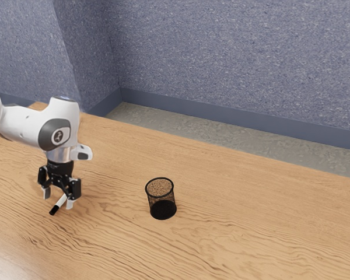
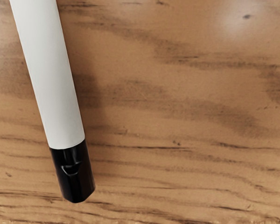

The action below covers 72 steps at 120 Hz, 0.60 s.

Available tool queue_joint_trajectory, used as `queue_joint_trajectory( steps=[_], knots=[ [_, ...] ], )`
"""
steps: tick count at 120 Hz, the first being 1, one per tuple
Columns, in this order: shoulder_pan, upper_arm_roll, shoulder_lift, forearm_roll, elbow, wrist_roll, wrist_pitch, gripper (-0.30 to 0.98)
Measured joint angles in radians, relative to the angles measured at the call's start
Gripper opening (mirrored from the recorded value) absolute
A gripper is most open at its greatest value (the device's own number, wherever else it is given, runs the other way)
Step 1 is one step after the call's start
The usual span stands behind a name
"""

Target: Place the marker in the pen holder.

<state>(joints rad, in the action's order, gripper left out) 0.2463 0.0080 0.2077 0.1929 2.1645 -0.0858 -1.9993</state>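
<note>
Firstly, the speckled blue-grey wall stands at the far side, with a darker baseboard along its foot and a strip of grey floor in front of it. The wooden table extends from the near side toward this floor. The white arm enters from the exterior view's left and is above the table. Near the middle of the exterior view, the black mesh pen holder stands upright on the wood. The black gripper is well apart from it, toward the exterior view's left, and points downward. Its two fingers are spread, with a space between them, low over the table. The marker lies on the table under the gripper, outside the pen holder. Its body is white, and its black end points toward the near side and the exterior view's left.
</note>
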Motion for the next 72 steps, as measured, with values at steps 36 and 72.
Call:
queue_joint_trajectory(
  steps=[36, 72],
  knots=[
    [0.003, 0.062, 0.015, -0.008, 0.042, -0.092, -0.069, 0.69],
    [0.013, 0.073, 0.069, -0.028, 0.010, -0.197, -0.135, 0.69]
  ],
)
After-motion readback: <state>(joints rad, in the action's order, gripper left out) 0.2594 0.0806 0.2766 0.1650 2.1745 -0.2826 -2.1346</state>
